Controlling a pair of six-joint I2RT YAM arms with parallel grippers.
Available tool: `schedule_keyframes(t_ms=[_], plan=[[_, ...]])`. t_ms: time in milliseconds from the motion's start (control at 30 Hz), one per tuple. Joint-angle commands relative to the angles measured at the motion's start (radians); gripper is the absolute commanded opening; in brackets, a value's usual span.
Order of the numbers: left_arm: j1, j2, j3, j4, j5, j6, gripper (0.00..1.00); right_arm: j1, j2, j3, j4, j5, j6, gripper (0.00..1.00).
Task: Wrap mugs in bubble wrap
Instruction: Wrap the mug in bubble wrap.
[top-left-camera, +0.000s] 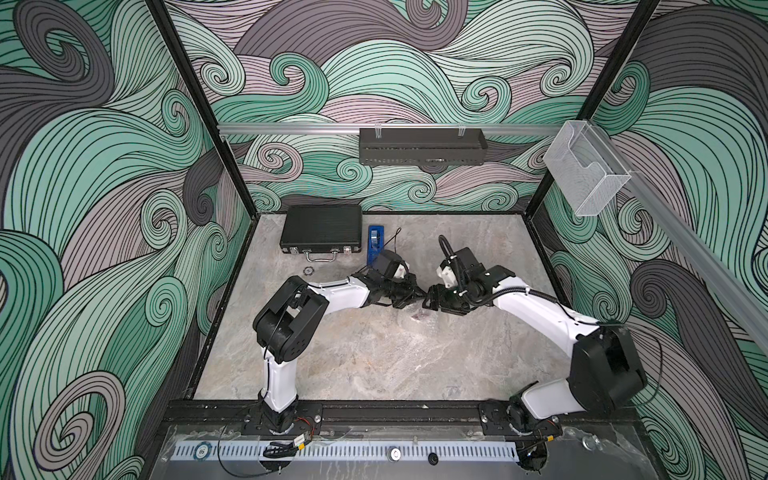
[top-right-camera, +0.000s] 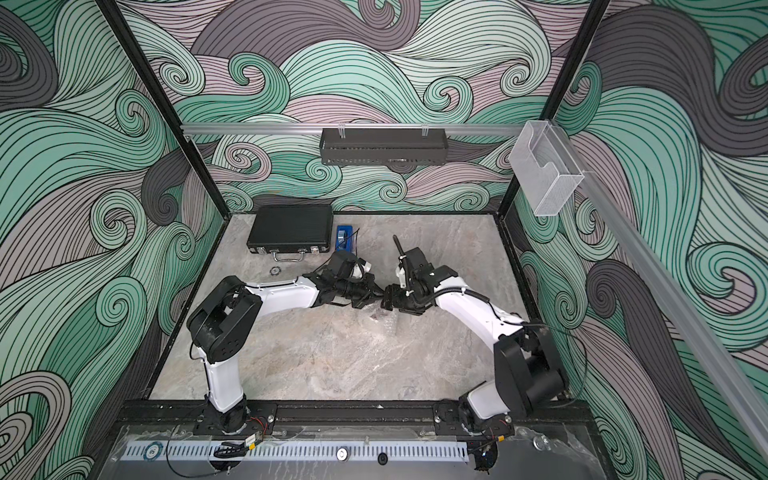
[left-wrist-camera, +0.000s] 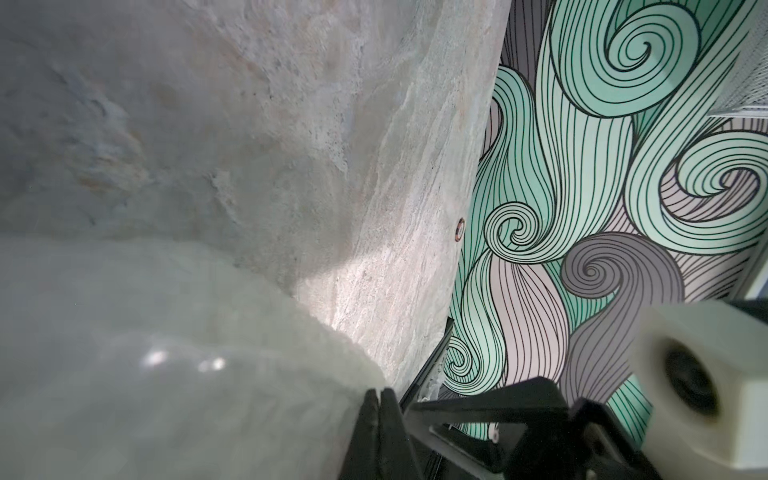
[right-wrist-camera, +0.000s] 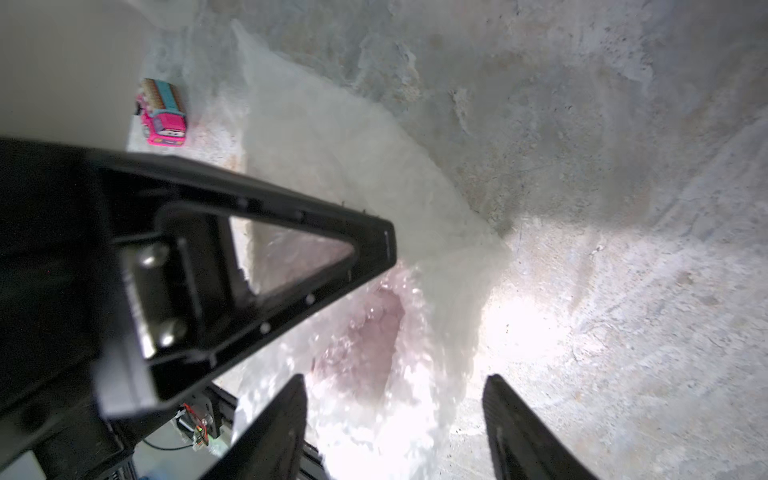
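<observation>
The bubble wrap lies crumpled mid-table and rises in a ridge to the tip of my left gripper. That gripper is shut and seems to pinch the sheet's edge. The mug shows only as a reddish patch through the wrap; its white outside is hidden. My right gripper is open, its fingers either side of the wrapped bundle's near end. In both top views the two grippers meet tip to tip, left gripper and right gripper, with the reddish mug just in front of them.
A pink toy truck sits beside the wrap. A blue tape dispenser and a black case stand at the back left, with a small ring in front of the case. A black tray and a clear holder hang on the rails.
</observation>
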Motion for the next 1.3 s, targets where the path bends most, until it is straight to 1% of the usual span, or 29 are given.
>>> schedule_keyframes(t_ms=[0,67,100,167,233,333,433,467,533,567,600,667,700,767,833,867,933,1000,1033,1100,1167,1267], plan=[[-0.012,0.03,0.009,-0.257,-0.102,0.062,0.0,-0.014,-0.039,-0.05,0.014,-0.085,0.025,0.77],[-0.015,0.034,0.022,-0.267,-0.108,0.065,0.0,-0.015,-0.056,-0.094,0.097,-0.158,0.076,0.98],[-0.017,0.035,0.026,-0.27,-0.111,0.065,0.0,-0.015,-0.061,-0.122,0.16,-0.189,0.116,0.99],[-0.021,0.039,0.034,-0.272,-0.11,0.067,0.0,-0.009,-0.043,-0.154,0.245,-0.202,0.179,0.99],[-0.027,0.04,0.038,-0.278,-0.115,0.068,0.0,0.001,0.008,-0.132,0.244,-0.174,0.183,0.99],[-0.033,0.04,0.036,-0.269,-0.111,0.061,0.0,0.005,0.069,-0.115,0.254,-0.104,0.232,0.95],[-0.035,0.038,0.033,-0.261,-0.11,0.055,0.0,0.006,0.088,-0.136,0.281,-0.059,0.287,0.84],[-0.035,0.035,0.034,-0.258,-0.11,0.051,0.0,0.008,0.098,-0.131,0.253,-0.014,0.288,0.8],[-0.034,0.024,0.036,-0.24,-0.101,0.036,0.0,0.011,0.13,-0.116,0.207,0.03,0.277,0.66],[-0.032,0.013,0.043,-0.237,-0.092,0.025,0.09,0.014,0.149,-0.101,0.177,0.044,0.261,0.61],[-0.03,0.0,0.055,-0.237,-0.084,0.02,0.2,0.019,0.163,-0.089,0.155,0.05,0.246,0.57],[-0.024,-0.045,0.102,-0.282,-0.081,0.026,0.44,0.027,0.18,-0.078,0.124,0.06,0.216,0.55],[-0.018,-0.071,0.117,-0.308,-0.08,0.033,0.51,0.029,0.181,-0.078,0.119,0.063,0.208,0.55],[0.005,-0.133,0.139,-0.368,-0.084,0.054,0.61,0.03,0.175,-0.083,0.119,0.065,0.202,0.52],[0.033,-0.212,0.104,-0.405,-0.111,0.079,0.68,0.03,0.174,-0.083,0.118,0.061,0.196,0.52],[0.051,-0.26,0.064,-0.418,-0.127,0.094,0.71,0.03,0.172,-0.084,0.122,0.055,0.195,0.52],[0.08,-0.331,-0.031,-0.434,-0.156,0.135,0.74,0.028,0.174,-0.081,0.134,0.042,0.197,0.48],[0.091,-0.386,-0.135,-0.4,-0.175,0.171,0.79,0.028,0.176,-0.078,0.148,0.027,0.194,0.46],[0.091,-0.399,-0.188,-0.351,-0.175,0.163,0.81,0.026,0.178,-0.076,0.154,0.017,0.192,0.46],[0.082,-0.379,-0.272,-0.192,-0.127,0.122,0.86,0.026,0.182,-0.073,0.164,-0.006,0.185,0.45],[0.066,-0.32,-0.276,-0.11,-0.095,0.094,0.88,0.026,0.178,-0.078,0.18,-0.016,0.186,0.45],[0.05,-0.238,-0.246,-0.034,-0.086,0.058,0.89,0.025,0.182,-0.086,0.193,-0.026,0.189,0.45]])
